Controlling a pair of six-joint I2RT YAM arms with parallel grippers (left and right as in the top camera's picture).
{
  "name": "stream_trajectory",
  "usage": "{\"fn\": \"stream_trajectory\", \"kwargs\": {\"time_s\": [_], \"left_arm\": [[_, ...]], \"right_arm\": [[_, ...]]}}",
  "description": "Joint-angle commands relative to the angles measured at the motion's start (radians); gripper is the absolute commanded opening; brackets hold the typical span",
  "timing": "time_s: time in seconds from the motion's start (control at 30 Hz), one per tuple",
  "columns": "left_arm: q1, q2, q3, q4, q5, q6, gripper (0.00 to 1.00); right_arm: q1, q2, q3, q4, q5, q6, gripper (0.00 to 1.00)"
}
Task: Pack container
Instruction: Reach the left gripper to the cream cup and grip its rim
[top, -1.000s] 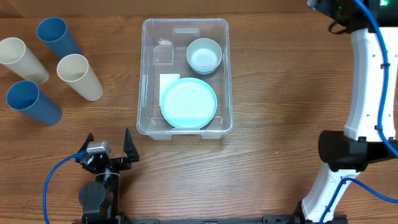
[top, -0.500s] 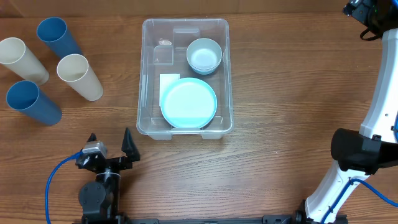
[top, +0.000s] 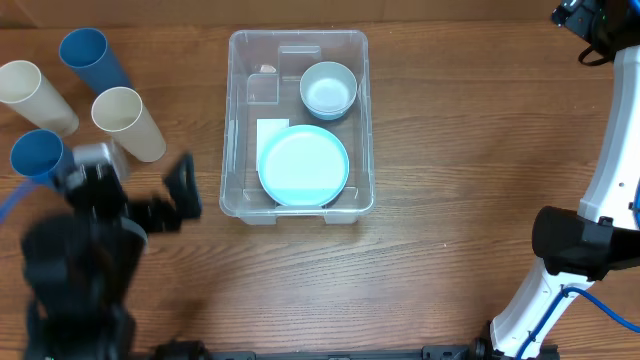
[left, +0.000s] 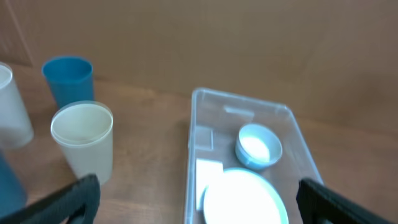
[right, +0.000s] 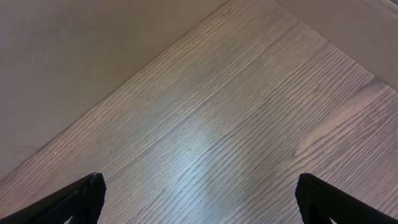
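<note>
1. Left hand (left: 199, 200) shows its two dark fingertips at the bottom corners of its wrist view. They are spread wide, with nothing held between them and nothing touched.
2. The right hand (right: 202, 199) is spread just as wide and is empty. It hangs over bare wood-grain table (right: 205, 124).
3. The container (top: 236, 100) stands at the middle of the table, toward the far edge. It is clear plastic, rectangular, with rounded corners and a raised rim.
4. Inside it, a smooth, round, pale turquoise plate (top: 303, 165) lies flat at the near end and covers part of a white label (top: 272, 130). A small round bowl (top: 328, 88) of the same colour sits just beyond the plate, by the right wall.
5. Four tapered, smooth-walled cups stand to the left of the container: two blue cups (top: 90, 55) and two cream cups (top: 125, 120).
6. The overhead view shows the left hand only as a dark blur between the cups and the container, so its opening cannot be read there. The left wrist view shows the spread plainly. The right wrist view shows only table and a plain brown wall.
</note>
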Motion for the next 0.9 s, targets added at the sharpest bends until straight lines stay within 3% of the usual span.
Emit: {"fn": "stream_trajectory", "kwargs": {"time_s": [0.0, 0.13, 0.37, 0.53, 0.67, 0.8, 0.87], "left_arm": [[0.005, 0.278, 0.333, -0.193, 0.036, 0.054, 1.00], [0.005, 0.439, 0.489, -0.264, 0.026, 0.204, 1.00], [0.007, 0.667, 0.573, -0.282, -0.326, 0.142, 1.00], [0.022, 0.856, 0.572, -0.289, -0.369, 0.146, 1.00], [0.026, 0.963, 0.573, -0.254, -0.370, 0.174, 0.93], [0.031, 1.029, 0.573, -0.234, -0.370, 0.183, 0.79], [0.034, 1.058, 0.572, -0.240, -0.369, 0.184, 0.66]], "right_arm": [[0.001, -0.001, 0.004, 0.004, 0.011, 0.001, 1.00], [0.001, -0.001, 0.004, 0.004, 0.011, 0.001, 1.00], [0.001, -0.001, 0.004, 0.004, 0.011, 0.001, 1.00], [0.001, -0.001, 0.004, 0.004, 0.011, 0.001, 1.00], [0.001, -0.001, 0.004, 0.004, 0.011, 0.001, 1.00], [0.001, -0.001, 0.004, 0.004, 0.011, 0.001, 1.00], [0.001, -0.001, 0.004, 0.004, 0.011, 0.001, 1.00]]}}
